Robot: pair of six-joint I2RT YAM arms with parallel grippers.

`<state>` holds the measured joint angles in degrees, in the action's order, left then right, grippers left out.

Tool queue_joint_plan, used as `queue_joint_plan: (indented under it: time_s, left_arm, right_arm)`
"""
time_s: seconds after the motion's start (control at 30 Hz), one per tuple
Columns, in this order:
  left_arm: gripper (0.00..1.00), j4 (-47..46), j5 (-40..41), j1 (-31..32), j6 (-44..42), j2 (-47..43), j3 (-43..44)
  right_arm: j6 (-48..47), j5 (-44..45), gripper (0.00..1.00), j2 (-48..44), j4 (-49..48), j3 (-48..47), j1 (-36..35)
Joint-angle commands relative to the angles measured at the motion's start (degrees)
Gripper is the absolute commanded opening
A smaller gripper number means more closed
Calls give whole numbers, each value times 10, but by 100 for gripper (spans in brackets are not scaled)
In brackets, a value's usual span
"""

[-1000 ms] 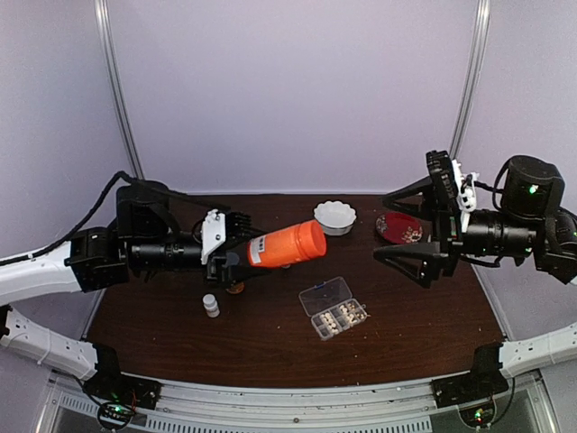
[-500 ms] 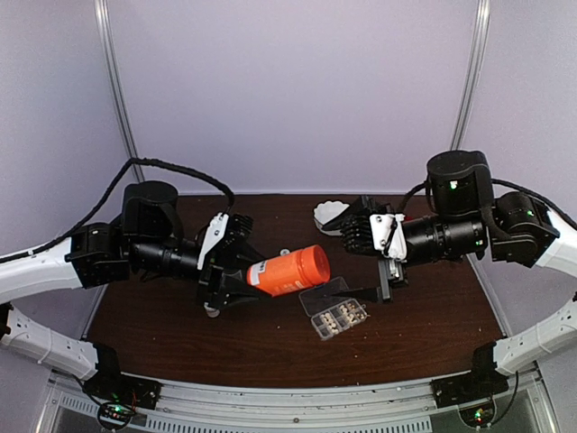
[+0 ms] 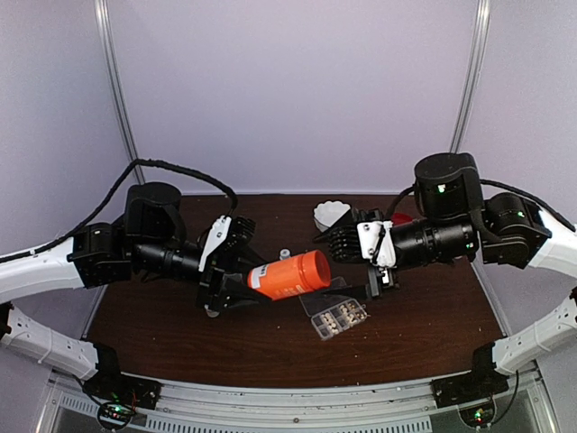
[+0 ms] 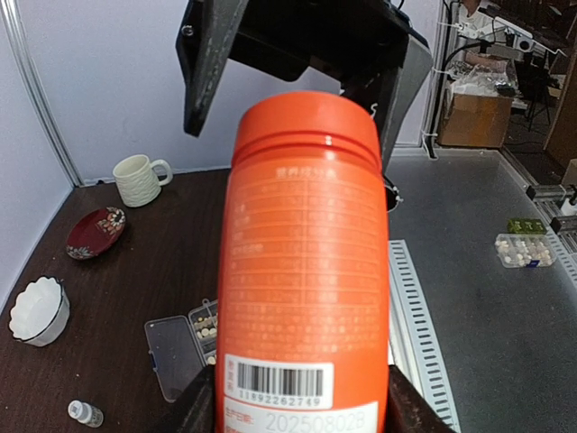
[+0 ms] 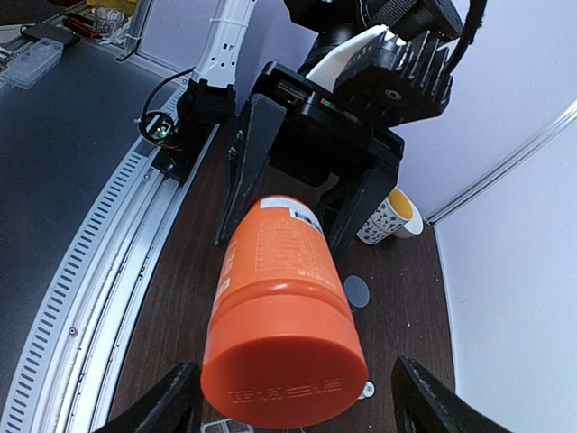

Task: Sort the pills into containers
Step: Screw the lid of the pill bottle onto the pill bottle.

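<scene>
pill box (image 3: 317, 303) lies on the surface (image 3: 180, 325) under the open right jaws; left jaws grip the orange bottle (image 3: 290, 274).

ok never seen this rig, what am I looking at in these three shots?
These are two robot arms bolted at a table's near edge, each ending in a two-finger tool. The wide picture comes from a fixed camera above and behind them. The other two come from a camera on each wrist.

The left tool is clamped on an orange bottle, held sideways in the air. The right tool is open, with its fingers either side of the bottle's cap and a gap showing on each side.

On the brown table there is a clear pill box with pale pills in its cells. There is also a white bowl, a red dish, a small white bottle and a cup.
</scene>
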<state>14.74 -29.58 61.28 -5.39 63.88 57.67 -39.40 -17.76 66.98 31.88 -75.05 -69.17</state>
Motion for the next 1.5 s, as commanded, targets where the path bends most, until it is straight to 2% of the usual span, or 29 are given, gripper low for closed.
queue_joint_plan:
  time_s: [0.0,0.27,0.4,0.6,0.7,0.83,1.0,1.3,1.47]
  left_arm:
    - [0,-17,-11,-1,4,0,20]
    - [0,-15,-13,-2,4,-2,20]
    - [0,-16,-15,-1,4,-1,21]
    - [0,-17,-18,-1,5,0,22]
    - [0,-17,-21,-1,4,0,23]
    - [0,-19,-19,-2,1,-1,24]
    - [0,-24,11,-1,-25,-11,15]
    - [0,-34,124,-2,-132,-25,20]
    - [0,-53,158,-2,-167,-17,34]
  right_arm:
    - [-1,0,71,7,-14,-24,-6]
    - [0,4,69,14,-11,-26,-8]
    - [-1,6,62,18,-3,-31,-9]
    - [2,6,58,25,3,-34,-12]
    - [11,3,49,30,5,-37,-13]
    - [41,7,33,37,2,-41,-15]
    - [147,31,16,38,-16,-36,-15]
    - [459,27,7,51,-25,-43,-14]
    - [549,23,3,50,1,-53,-14]
